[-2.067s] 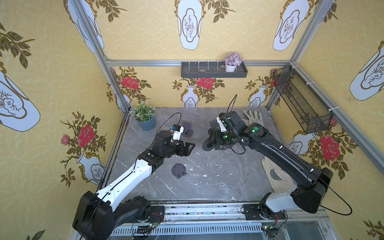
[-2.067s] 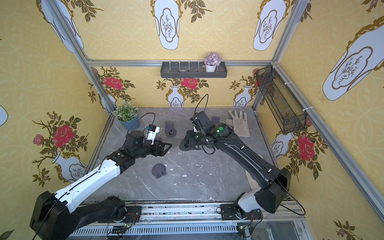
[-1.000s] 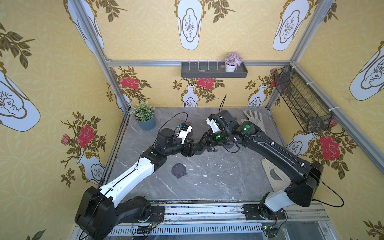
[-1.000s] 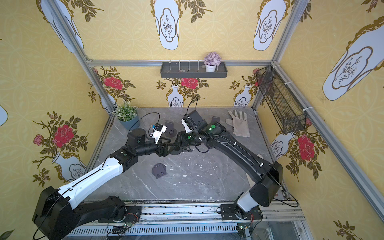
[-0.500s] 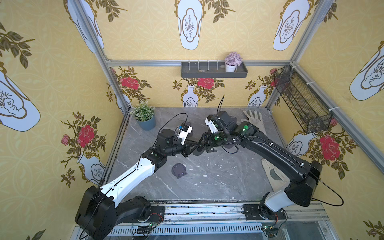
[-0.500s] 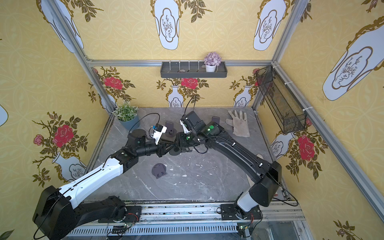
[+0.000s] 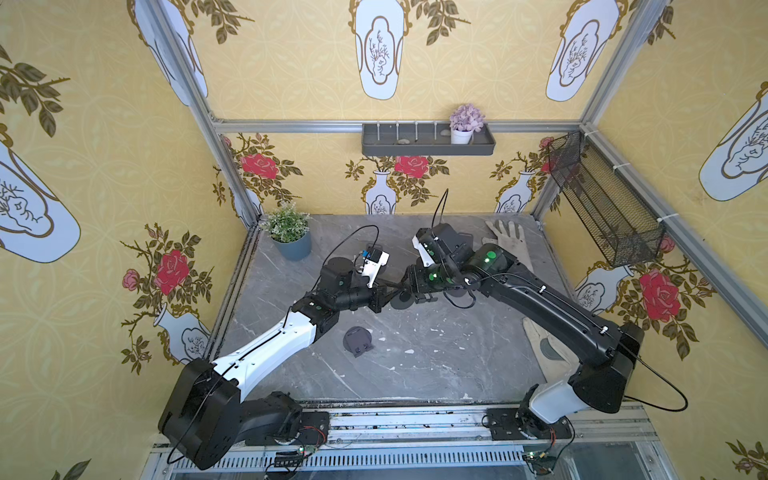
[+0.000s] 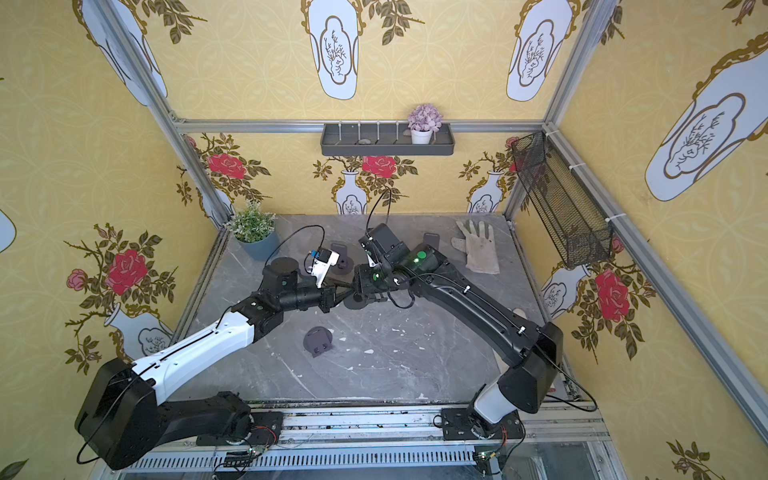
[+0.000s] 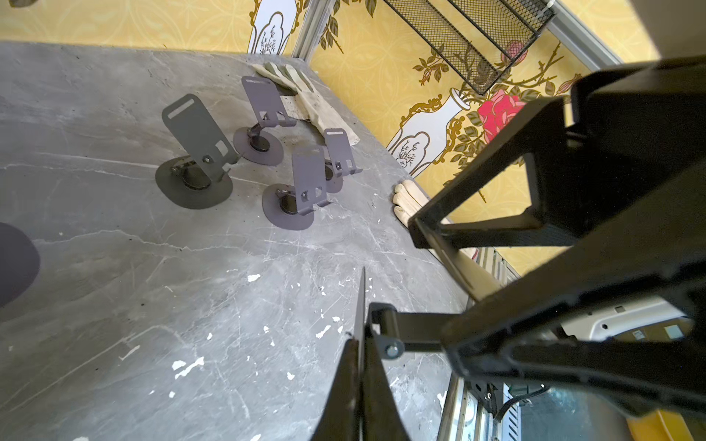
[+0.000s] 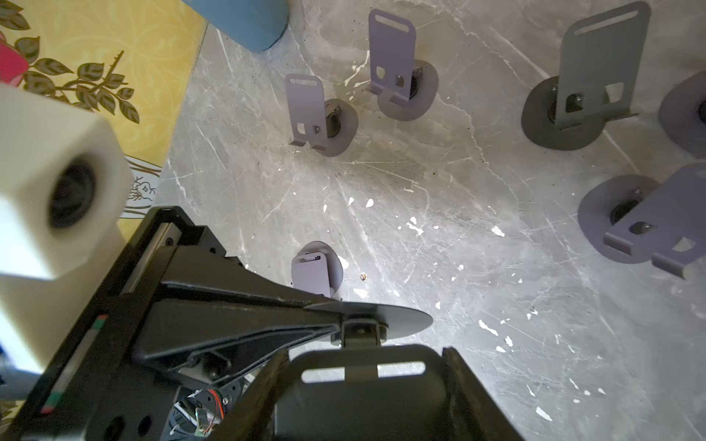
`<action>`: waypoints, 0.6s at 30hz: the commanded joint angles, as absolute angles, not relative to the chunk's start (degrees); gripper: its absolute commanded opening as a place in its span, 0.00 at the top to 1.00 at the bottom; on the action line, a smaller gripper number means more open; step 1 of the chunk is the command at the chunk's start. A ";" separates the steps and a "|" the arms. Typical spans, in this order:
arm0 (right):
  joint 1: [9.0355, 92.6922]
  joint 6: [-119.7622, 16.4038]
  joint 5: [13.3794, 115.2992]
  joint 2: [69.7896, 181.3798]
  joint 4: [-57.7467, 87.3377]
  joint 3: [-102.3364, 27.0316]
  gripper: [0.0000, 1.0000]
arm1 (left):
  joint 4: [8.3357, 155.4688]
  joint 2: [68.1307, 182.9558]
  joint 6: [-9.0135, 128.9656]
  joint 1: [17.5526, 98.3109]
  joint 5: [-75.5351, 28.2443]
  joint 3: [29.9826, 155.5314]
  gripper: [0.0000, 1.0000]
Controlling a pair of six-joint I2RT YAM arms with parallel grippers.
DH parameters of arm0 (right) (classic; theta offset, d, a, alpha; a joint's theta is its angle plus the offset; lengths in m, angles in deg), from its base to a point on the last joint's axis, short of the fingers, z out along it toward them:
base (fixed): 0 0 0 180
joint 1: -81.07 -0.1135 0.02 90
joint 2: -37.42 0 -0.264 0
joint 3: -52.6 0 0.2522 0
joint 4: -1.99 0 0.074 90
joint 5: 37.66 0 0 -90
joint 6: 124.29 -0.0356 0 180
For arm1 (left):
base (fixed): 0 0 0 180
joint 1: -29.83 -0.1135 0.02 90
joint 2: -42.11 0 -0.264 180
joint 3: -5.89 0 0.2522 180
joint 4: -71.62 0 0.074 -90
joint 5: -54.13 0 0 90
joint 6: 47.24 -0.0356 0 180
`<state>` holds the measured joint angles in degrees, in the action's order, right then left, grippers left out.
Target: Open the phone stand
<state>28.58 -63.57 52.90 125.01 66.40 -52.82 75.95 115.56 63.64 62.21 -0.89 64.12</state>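
We observe the phone stand (image 7: 402,297) held above the middle of the worktop (image 7: 415,365), between the two arms that meet there. The left gripper (image 7: 390,291) has its jaws pressed together on the rim of the stand's round base (image 9: 361,313), which appears in the left wrist view as a thin edge-on disc pinched between them. The right gripper (image 7: 416,288) has its jaws part-way apart and clamped across the stand's slotted back plate (image 10: 363,404), seen close up in the right wrist view. We also note a folded stand (image 7: 357,340) lying flat near the left arm, several opened stands (image 9: 196,152) upright toward the back, a glove (image 7: 509,243) at the rear, and a potted plant (image 7: 289,235) in the rear corner on the left arm's side.
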 commanded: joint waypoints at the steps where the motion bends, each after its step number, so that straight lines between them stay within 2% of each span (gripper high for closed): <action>1: 27.64 -63.76 51.53 122.60 63.65 -53.70 0.64 | 84.80 117.00 69.26 61.83 -11.77 62.39 1.00; 7: 26.41 -63.98 47.86 121.45 63.82 -53.31 0.63 | 87.48 118.68 74.03 61.22 -15.91 62.74 1.00; 18: 23.63 -64.58 41.76 120.04 64.10 -52.61 0.63 | 87.82 123.41 80.32 56.95 -14.54 63.80 1.00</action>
<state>24.45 -64.34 39.56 123.35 63.43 -52.29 73.22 121.01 76.65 59.18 3.94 65.15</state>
